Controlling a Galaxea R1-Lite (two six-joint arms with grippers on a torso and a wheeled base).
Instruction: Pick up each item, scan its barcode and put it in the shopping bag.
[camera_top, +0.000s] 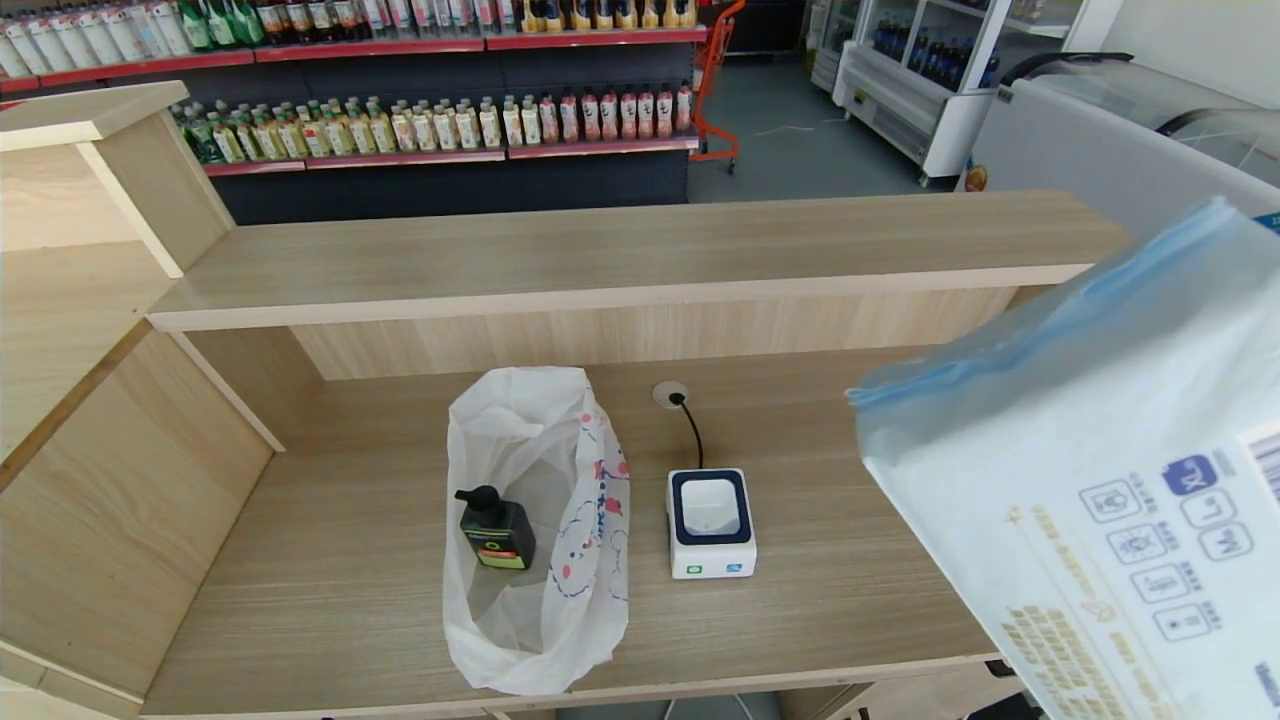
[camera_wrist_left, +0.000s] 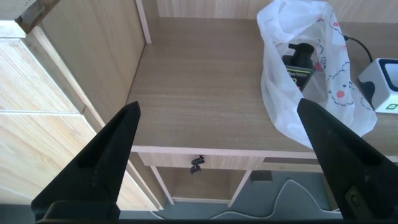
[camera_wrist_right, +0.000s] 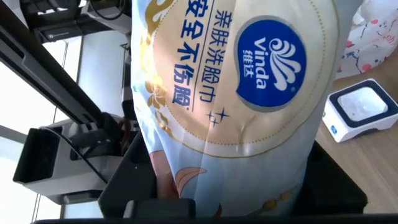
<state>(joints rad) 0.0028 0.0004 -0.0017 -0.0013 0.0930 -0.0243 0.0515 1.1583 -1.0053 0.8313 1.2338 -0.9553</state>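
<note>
A big soft pack of face towels (camera_top: 1100, 480), white with blue edges, hangs close at the right, above the counter's right end. In the right wrist view my right gripper (camera_wrist_right: 236, 196) is shut on this pack (camera_wrist_right: 249, 81), one dark finger on each side. The white shopping bag (camera_top: 540, 530) lies open on the counter, and a black pump bottle (camera_top: 495, 530) is inside it. The white scanner (camera_top: 710, 520) with a dark-framed window sits just right of the bag. My left gripper (camera_wrist_left: 219, 107) stands open and holds nothing, over the counter's front edge to the left of the bag (camera_wrist_left: 311, 68).
The scanner's black cable (camera_top: 692, 430) runs to a hole in the wooden counter (camera_top: 330, 560). A raised wooden ledge (camera_top: 620, 250) borders the back and a wooden wall (camera_top: 120, 500) the left. Shelves of bottles (camera_top: 440, 120) stand far behind.
</note>
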